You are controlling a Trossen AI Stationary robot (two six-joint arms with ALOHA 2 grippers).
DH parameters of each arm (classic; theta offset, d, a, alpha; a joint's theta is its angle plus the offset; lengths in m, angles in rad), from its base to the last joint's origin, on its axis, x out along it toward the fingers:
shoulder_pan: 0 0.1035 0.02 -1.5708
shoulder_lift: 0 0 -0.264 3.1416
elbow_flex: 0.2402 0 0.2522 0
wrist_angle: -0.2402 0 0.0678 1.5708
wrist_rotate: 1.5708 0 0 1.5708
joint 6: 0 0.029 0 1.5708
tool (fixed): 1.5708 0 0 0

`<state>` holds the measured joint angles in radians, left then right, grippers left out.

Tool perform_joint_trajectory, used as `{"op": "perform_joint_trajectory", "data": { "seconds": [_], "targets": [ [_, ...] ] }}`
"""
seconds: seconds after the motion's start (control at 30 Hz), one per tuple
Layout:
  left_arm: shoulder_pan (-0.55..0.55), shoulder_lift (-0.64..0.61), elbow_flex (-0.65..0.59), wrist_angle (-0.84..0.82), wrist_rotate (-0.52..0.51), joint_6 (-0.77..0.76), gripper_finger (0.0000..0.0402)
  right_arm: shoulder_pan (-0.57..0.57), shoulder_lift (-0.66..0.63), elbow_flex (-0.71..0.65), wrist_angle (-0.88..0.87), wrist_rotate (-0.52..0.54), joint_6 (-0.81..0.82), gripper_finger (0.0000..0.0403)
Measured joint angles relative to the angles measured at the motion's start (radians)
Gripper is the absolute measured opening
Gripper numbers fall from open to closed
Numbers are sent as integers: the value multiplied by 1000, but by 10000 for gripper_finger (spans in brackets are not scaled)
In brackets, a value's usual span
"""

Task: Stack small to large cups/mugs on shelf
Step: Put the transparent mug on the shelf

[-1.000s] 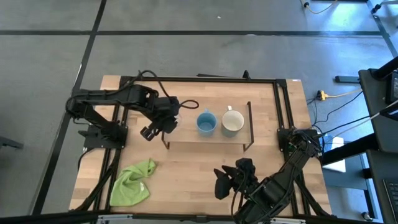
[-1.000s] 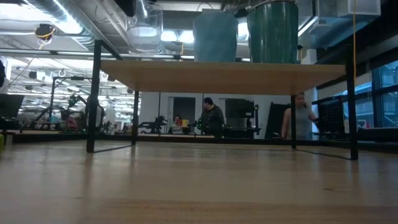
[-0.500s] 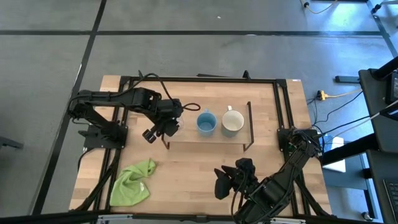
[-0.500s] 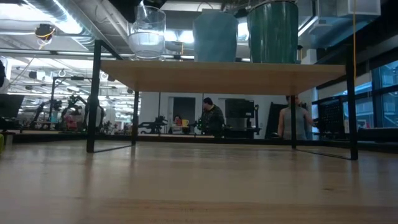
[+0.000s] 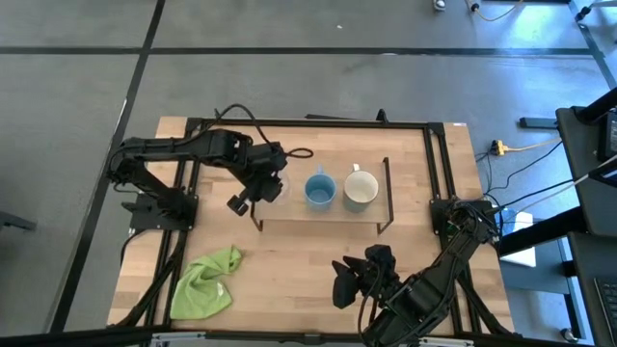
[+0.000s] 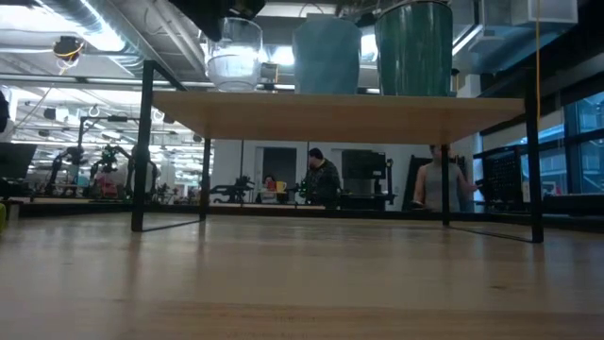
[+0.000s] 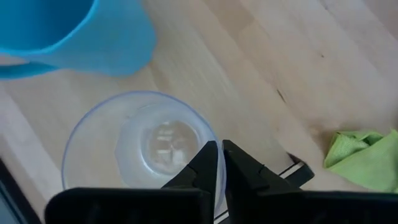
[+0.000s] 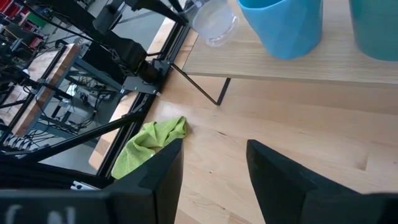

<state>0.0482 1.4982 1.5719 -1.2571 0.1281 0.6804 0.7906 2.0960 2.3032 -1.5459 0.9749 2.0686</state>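
A small clear glass cup (image 7: 140, 146) is in my left gripper (image 7: 219, 152) over the left end of the light-wood shelf (image 5: 333, 217). It also shows in the low view (image 6: 233, 59), at or just above the board (image 6: 335, 115). A light-blue mug (image 5: 320, 190) and a green mug (image 5: 361, 190) stand upright on the shelf to the cup's right. My right gripper (image 8: 211, 174) is open and empty over the table's near side (image 5: 371, 275). My left gripper pinches the glass cup's rim (image 7: 214, 177), one finger inside the cup and one outside it. The fingers come from above, pointing down. The cup stays upright, mouth up; whether its base touches the board, I cannot tell.
A crumpled green cloth (image 5: 207, 282) lies at the table's near left corner. The shelf's black wire legs (image 6: 142, 146) stand on the tabletop. People show in the room beyond the table (image 6: 323, 179).
My left gripper has carried the glass cup toward the table's right, over the shelf's left end and closer to the blue mug, and a little downward. The cup has stayed upright in the hold. The mugs have not moved.
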Motion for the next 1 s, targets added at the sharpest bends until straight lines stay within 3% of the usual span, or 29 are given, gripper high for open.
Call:
{"op": "perform_joint_trajectory", "data": {
  "seconds": [0.57,1.0],
  "targets": [
    [3,1,-48,27,14,-50,58,0,0,0,-7,0,0,177],
    [-3,-4,148,-62,-113,-98,73,-3,0,0,-24,2,17,177]
  ]
}}
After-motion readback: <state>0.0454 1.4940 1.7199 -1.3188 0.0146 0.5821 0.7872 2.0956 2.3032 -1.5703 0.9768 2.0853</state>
